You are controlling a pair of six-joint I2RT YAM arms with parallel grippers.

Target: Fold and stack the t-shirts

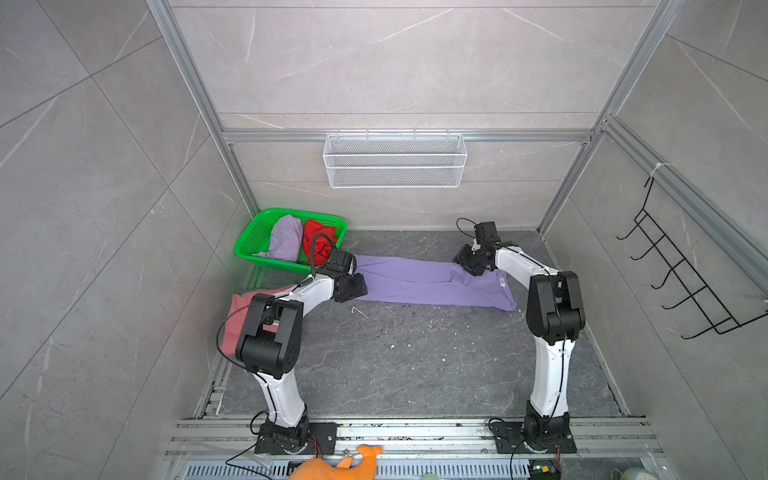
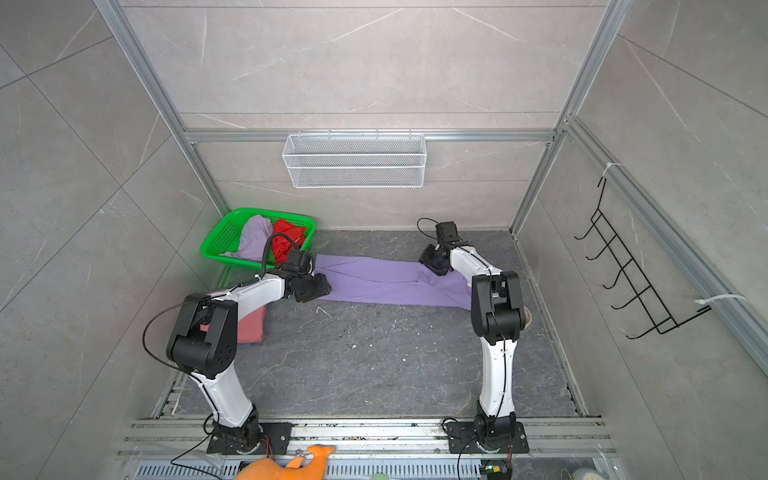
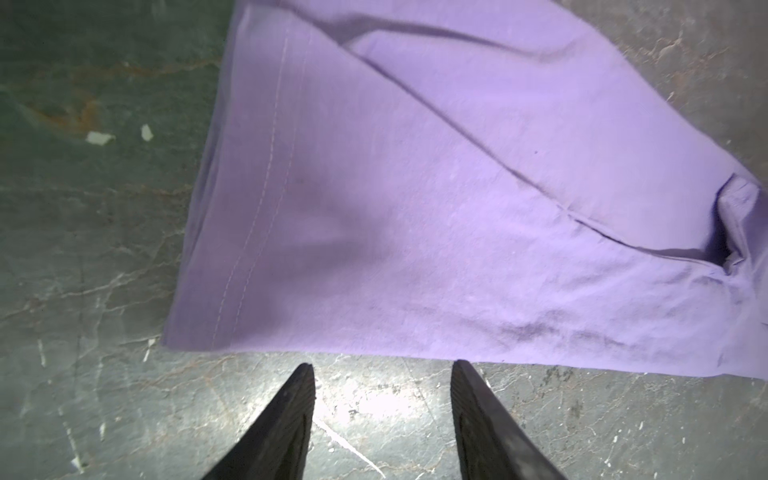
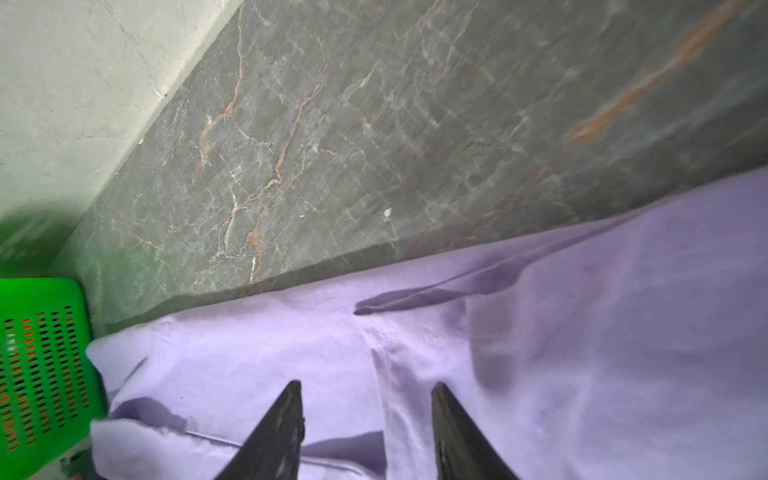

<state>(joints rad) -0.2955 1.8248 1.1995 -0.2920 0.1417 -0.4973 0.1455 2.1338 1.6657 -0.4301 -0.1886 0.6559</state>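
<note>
Lavender tee point(image 1: 415, 282) lies as a long folded strip across the far half of the counter point(image 1: 415, 365). Left fingers point(image 3: 291, 419) stand parted and empty over bare counter, just off the strip's long edge by its hemmed end. Right fingers point(image 4: 280, 432) are parted above the strip's other end, gripping nothing. Pink tee point(image 1: 239, 309) lies at the left edge. Basket point(image 1: 251, 241) in the far left corner holds another lavender tee point(image 1: 286, 241) and a red tee point(image 1: 318, 241).
</note>
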